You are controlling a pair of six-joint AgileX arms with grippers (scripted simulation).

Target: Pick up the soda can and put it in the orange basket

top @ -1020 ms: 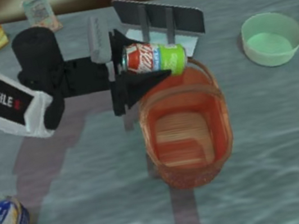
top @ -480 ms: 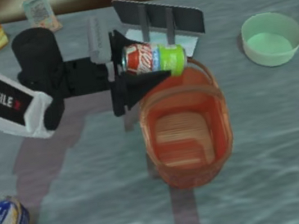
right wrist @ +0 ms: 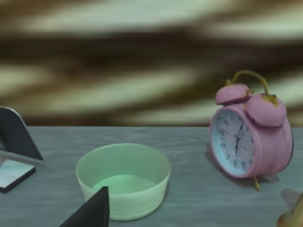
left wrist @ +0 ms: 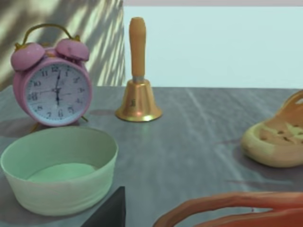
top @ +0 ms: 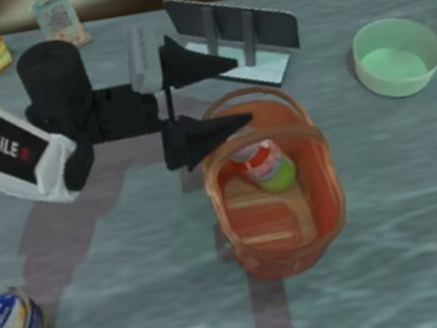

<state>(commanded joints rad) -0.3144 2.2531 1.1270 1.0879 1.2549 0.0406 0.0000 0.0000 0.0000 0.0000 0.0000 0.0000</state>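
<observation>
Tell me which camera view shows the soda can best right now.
The top view: the soda can lies inside the orange basket, just below the open left gripper. The left wrist view catches only part of the basket, not the can. The right wrist view shows neither, though it does show the mint-green bowl and pink alarm clock.

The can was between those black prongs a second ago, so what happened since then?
The left pincer opened and let go of the can, which dropped into the basket and now lies on its slatted bottom near the far end. The arm, basket and green bowl stayed where they were.
</observation>
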